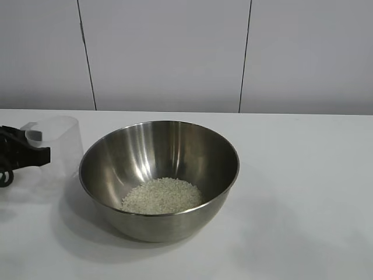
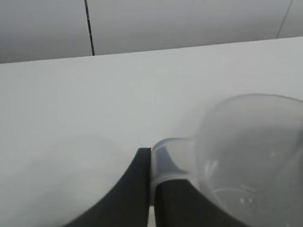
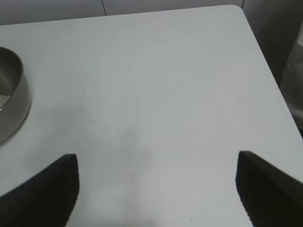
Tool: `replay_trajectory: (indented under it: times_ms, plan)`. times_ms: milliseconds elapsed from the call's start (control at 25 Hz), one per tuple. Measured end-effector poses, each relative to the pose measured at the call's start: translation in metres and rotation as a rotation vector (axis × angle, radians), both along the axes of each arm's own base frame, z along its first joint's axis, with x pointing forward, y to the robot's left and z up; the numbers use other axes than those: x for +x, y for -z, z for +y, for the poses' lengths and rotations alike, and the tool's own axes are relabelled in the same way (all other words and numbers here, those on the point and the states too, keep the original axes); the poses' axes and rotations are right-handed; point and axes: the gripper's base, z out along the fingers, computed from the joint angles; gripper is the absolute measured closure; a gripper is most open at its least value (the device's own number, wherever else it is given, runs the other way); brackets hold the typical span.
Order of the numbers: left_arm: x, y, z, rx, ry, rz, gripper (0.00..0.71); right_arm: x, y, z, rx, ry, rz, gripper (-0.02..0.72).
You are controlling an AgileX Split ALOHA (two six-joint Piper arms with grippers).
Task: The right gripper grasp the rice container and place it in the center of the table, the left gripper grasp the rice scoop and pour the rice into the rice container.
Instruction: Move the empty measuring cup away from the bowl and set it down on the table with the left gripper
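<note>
The steel rice container (image 1: 159,175) stands at the table's (image 1: 303,192) middle with a heap of rice (image 1: 162,196) in its bottom. My left gripper (image 1: 36,153) at the left edge is shut on the tab handle of the clear rice scoop (image 1: 58,143), which stands upright beside the bowl's left side. In the left wrist view the fingers (image 2: 142,189) pinch the handle and the scoop (image 2: 251,156) looks empty. My right gripper (image 3: 157,161) is open and empty over bare table, away from the bowl (image 3: 12,94); it does not show in the exterior view.
The table's right edge and rounded far corner (image 3: 246,19) show in the right wrist view. A white panelled wall (image 1: 175,52) stands behind the table.
</note>
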Motion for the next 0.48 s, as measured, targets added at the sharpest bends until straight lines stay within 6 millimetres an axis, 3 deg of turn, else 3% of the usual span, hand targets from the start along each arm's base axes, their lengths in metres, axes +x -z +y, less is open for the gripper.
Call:
replay_trajectory:
  times_ms: [200,280,480]
  plan:
    - [-0.0001,0.002,-0.0001,0.001,0.001,0.005,0.673,0.0,0.0,0.0,0.0,0.0,0.0,0.08]
    - [-0.0001,0.002,-0.0001,0.0,0.001,0.004,0.606,0.0,0.0,0.0,0.0,0.0,0.0,0.08]
    - [0.0001,0.0015,-0.0002,0.003,0.003,-0.003,0.35,0.0,0.0,0.0,0.0,0.0,0.0,0.08]
